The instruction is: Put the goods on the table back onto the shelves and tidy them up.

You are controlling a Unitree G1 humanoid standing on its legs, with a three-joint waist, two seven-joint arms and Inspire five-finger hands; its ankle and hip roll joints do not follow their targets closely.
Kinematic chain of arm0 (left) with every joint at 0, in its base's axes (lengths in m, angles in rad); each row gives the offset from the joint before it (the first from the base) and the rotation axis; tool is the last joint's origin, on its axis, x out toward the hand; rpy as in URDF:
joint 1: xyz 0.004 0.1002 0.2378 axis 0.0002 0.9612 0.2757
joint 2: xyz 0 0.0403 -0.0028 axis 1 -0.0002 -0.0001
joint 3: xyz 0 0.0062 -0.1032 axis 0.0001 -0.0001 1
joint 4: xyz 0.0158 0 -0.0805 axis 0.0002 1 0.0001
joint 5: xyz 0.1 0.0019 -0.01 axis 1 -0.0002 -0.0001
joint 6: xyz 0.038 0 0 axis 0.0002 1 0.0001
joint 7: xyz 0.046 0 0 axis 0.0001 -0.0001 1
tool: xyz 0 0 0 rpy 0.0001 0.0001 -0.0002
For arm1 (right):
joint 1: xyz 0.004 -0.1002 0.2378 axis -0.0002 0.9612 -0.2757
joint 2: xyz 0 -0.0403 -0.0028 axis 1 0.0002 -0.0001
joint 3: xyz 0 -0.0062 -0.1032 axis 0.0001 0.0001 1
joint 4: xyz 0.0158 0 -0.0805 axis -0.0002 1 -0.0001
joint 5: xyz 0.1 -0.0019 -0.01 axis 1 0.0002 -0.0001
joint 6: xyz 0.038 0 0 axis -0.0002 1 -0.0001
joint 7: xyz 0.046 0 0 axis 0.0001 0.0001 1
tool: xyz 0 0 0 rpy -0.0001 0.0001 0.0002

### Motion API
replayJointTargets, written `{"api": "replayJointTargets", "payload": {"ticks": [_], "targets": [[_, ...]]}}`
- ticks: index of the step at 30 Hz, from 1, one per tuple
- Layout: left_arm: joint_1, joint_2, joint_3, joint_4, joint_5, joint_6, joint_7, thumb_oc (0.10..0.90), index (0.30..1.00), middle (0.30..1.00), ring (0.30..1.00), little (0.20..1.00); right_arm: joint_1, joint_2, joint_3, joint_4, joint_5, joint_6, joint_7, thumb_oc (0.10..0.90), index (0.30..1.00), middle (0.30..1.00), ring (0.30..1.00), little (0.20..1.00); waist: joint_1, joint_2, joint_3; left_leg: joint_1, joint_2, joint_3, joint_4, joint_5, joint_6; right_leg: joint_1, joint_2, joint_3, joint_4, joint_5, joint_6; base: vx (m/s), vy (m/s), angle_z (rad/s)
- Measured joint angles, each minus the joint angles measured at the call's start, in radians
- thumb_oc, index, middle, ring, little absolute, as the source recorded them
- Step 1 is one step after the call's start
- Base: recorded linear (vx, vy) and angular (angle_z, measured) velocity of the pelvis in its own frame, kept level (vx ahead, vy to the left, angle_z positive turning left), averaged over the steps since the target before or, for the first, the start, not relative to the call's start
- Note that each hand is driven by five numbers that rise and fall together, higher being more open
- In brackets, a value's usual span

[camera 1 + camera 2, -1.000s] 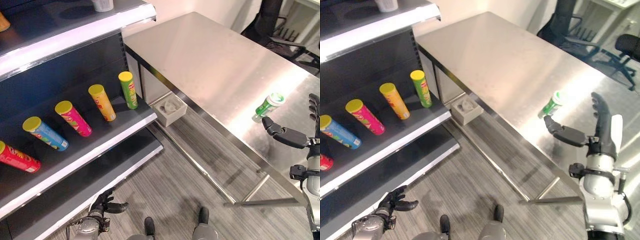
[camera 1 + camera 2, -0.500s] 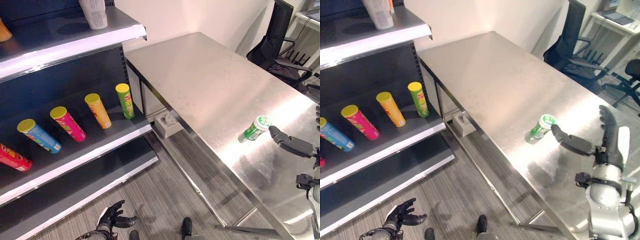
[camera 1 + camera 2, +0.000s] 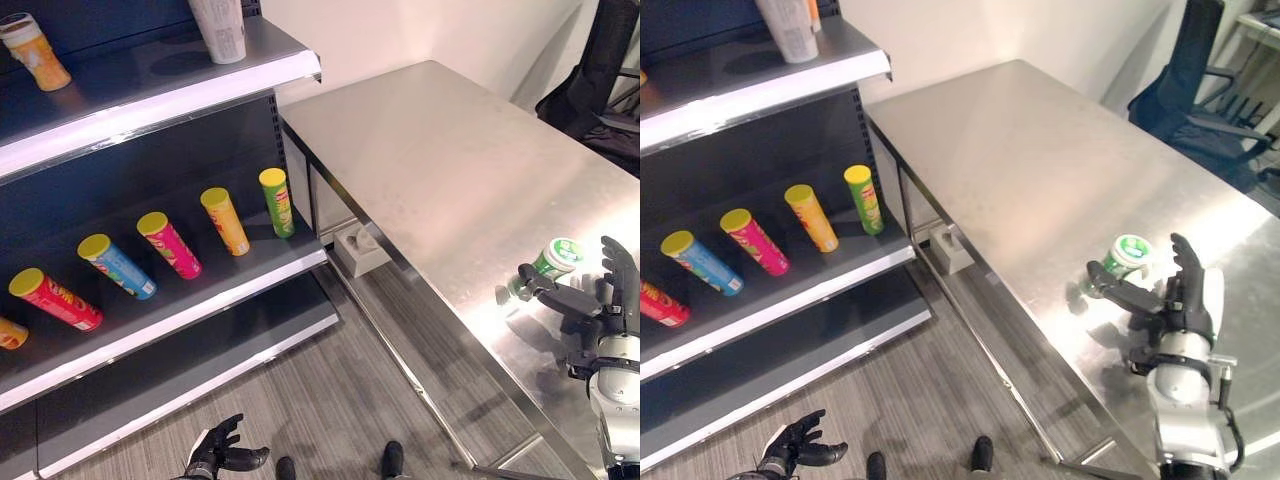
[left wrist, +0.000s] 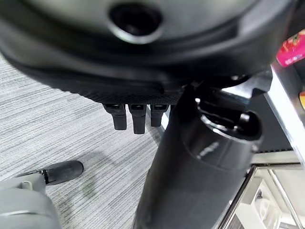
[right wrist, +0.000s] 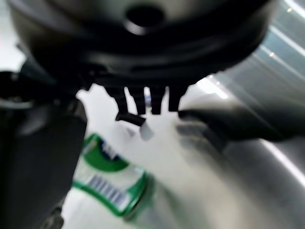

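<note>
A long stainless steel table (image 3: 440, 150) runs from the white back wall toward the camera, standing on a grey striped floor (image 3: 330, 400), with dark shelves (image 3: 180, 300) just beside its near-left corner. A small grey box (image 3: 360, 250) sits on the floor between the shelving and the table leg, and black office chairs (image 3: 1200, 100) stand beyond the table's far edge. On the middle shelf lie a row of tubes, side by side and apart: a green tube (image 3: 277, 201), a yellow tube (image 3: 225, 220), a pink tube (image 3: 169, 244), a blue tube (image 3: 117, 266) and a red tube (image 3: 55, 298). The top shelf carries a white cup (image 3: 221, 25) and an orange tube (image 3: 34, 50). The green-and-white can (image 3: 1122, 260) stands upright on the table near the front edge. The right hand (image 3: 1175, 300) is beside it with fingers spread, thumb reaching along the can's near side; whether it touches is unclear. The left hand (image 3: 222, 452) hangs low over the floor, fingers loosely spread, holding nothing.
</note>
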Motion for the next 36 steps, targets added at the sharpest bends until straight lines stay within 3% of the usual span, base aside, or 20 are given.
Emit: {"api": "replayJointTargets", "payload": {"ticks": [1, 2, 3, 5, 16, 27, 31, 33, 36], "targets": [[-0.001, -0.001, -0.001, 0.000, 0.000, 0.000, 0.000, 0.800, 0.900, 0.900, 0.900, 0.900, -0.002, 0.000, 0.001, 0.000, -0.003, 0.000, -0.001, 0.764, 0.846, 0.846, 0.846, 0.846, 0.000, 0.000, 0.000, -0.001, 0.000, -0.002, 0.000, 0.000, 0.000, 0.000, 0.000, -0.001, 0.000, -0.001, 0.001, 0.01, -0.004, 0.06], [-0.002, -0.001, 0.000, -0.001, 0.000, 0.000, 0.000, 0.800, 0.900, 0.900, 0.900, 0.900, -0.002, 0.000, 0.001, 0.000, -0.008, 0.000, -0.003, 0.722, 0.782, 0.782, 0.782, 0.782, 0.001, 0.000, 0.000, -0.002, -0.001, -0.006, 0.000, 0.000, 0.000, 0.001, -0.001, -0.003, 0.000, -0.001, 0.002, 0.01, -0.003, 0.08], [-0.003, -0.001, 0.000, -0.001, 0.000, 0.000, 0.000, 0.800, 0.900, 0.900, 0.900, 0.900, -0.002, 0.000, 0.002, 0.000, -0.013, 0.000, -0.012, 0.543, 0.514, 0.514, 0.514, 0.514, 0.001, 0.000, 0.000, 0.002, -0.001, -0.009, 0.000, 0.000, 0.000, 0.001, 0.000, -0.004, 0.000, -0.002, 0.002, 0.01, -0.004, 0.08], [0.000, -0.001, 0.000, -0.001, 0.000, 0.000, 0.001, 0.800, 0.900, 0.900, 0.900, 0.900, -0.006, -0.002, 0.000, 0.000, -0.016, 0.000, -0.031, 0.400, 0.300, 0.300, 0.300, 0.300, 0.003, -0.002, 0.001, 0.004, -0.001, -0.009, 0.000, 0.001, -0.001, 0.001, -0.001, -0.005, 0.000, -0.002, 0.002, 0.01, -0.003, 0.02], [-0.005, 0.000, 0.012, -0.001, 0.001, 0.000, 0.001, 0.800, 0.900, 0.900, 0.900, 0.900, 0.034, -0.015, -0.020, -0.016, -0.047, 0.000, -0.036, 0.400, 0.300, 0.300, 0.300, 0.300, -0.011, -0.026, 0.016, 0.009, -0.004, -0.009, 0.000, 0.001, -0.001, 0.007, -0.004, -0.013, 0.000, -0.004, 0.005, 0.00, 0.000, 0.00], [-0.015, 0.000, 0.012, -0.002, 0.003, 0.000, 0.000, 0.800, 0.900, 0.900, 0.900, 0.900, 0.028, -0.017, -0.059, -0.076, -0.051, 0.000, -0.033, 0.400, 0.300, 0.300, 0.300, 0.300, -0.013, -0.028, 0.018, 0.018, -0.003, -0.006, -0.001, 0.001, -0.001, 0.018, -0.004, -0.005, 0.000, -0.004, 0.005, 0.00, 0.000, 0.00], [-0.019, 0.000, 0.012, 0.001, 0.002, 0.000, 0.000, 0.800, 0.900, 0.900, 0.900, 0.900, -0.011, -0.111, -0.053, -0.144, -0.002, -0.005, 0.010, 0.400, 0.300, 0.300, 0.300, 0.300, -0.011, -0.029, 0.018, 0.019, -0.003, -0.007, -0.002, 0.000, -0.001, 0.024, -0.004, -0.007, 0.000, -0.004, 0.005, -0.01, -0.029, 0.02], [-0.017, 0.001, 0.012, 0.003, 0.001, 0.000, -0.001, 0.800, 0.900, 0.900, 0.900, 0.900, -0.097, -0.202, -0.038, -0.143, 0.064, -0.008, 0.034, 0.400, 0.300, 0.300, 0.300, 0.300, -0.009, -0.035, 0.021, 0.035, 0.000, -0.012, 0.000, 0.001, -0.001, 0.044, 0.001, -0.013, 0.000, -0.005, 0.005, -0.02, -0.078, 0.07], [-0.019, 0.001, 0.012, 0.006, 0.000, 0.000, -0.003, 0.800, 0.900, 0.900, 0.900, 0.900, -0.175, -0.257, -0.005, -0.145, 0.125, -0.035, 0.063, 0.400, 0.300, 0.300, 0.300, 0.300, -0.002, -0.047, 0.022, 0.044, 0.006, -0.017, 0.000, 0.001, -0.003, 0.058, 0.005, -0.023, 0.000, -0.007, 0.001, 0.00, -0.067, 0.08]]}}
